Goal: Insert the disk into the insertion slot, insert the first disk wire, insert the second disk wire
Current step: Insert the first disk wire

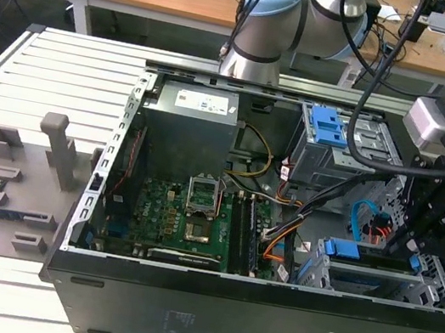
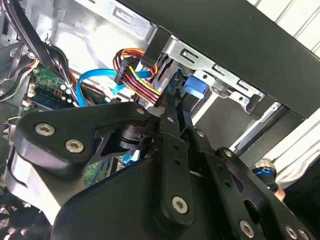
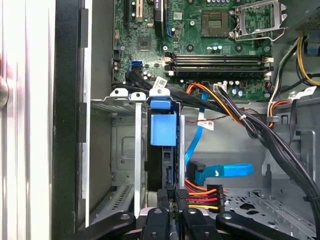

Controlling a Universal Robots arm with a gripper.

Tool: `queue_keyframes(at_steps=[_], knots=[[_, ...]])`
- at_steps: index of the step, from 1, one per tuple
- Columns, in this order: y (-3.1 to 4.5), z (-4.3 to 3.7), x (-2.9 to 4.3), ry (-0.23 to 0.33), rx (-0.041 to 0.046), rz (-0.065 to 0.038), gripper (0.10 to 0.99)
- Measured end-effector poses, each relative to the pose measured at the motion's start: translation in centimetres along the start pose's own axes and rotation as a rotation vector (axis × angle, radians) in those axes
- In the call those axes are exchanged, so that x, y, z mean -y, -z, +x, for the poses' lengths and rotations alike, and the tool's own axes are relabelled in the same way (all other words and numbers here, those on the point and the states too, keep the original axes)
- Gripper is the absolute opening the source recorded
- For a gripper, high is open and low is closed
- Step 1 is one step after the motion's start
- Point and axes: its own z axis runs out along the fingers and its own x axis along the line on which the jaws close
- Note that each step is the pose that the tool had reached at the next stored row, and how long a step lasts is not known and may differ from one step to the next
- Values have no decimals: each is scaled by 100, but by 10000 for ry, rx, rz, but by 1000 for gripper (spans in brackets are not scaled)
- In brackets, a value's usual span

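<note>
The disk point(image 3: 162, 150) in its bright blue carrier stands edge-on inside the insertion slot point(image 3: 125, 150), a silver perforated bay at the case's front corner point(image 1: 428, 293). My gripper point(image 3: 173, 196) sits at the disk's rear edge, shut on the small black plug of the first disk wire point(image 3: 202, 197), a red, orange and yellow bundle. In the second wrist view the same bundle point(image 2: 135, 70) runs up to the fingertips point(image 2: 167, 112). The second disk wire point(image 3: 222, 171), a flat light-blue cable, loops just beside it, its plug end a short gap from the disk. I cannot tell whether the black plug is seated.
The open black computer case point(image 1: 247, 318) holds a green motherboard point(image 1: 186, 225), a grey power supply point(image 1: 191, 122) and a taller grey cage with blue latch point(image 1: 330, 129). Thick black cable bundles point(image 3: 260, 130) cross near the bay. Grey fixtures point(image 1: 4, 180) stand on the slatted table.
</note>
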Motion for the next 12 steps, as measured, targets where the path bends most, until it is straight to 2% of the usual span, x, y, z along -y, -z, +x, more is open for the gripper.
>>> queue_keyframes(at_steps=[12], knots=[[-45,-10,7,-2,-21,-1,169]])
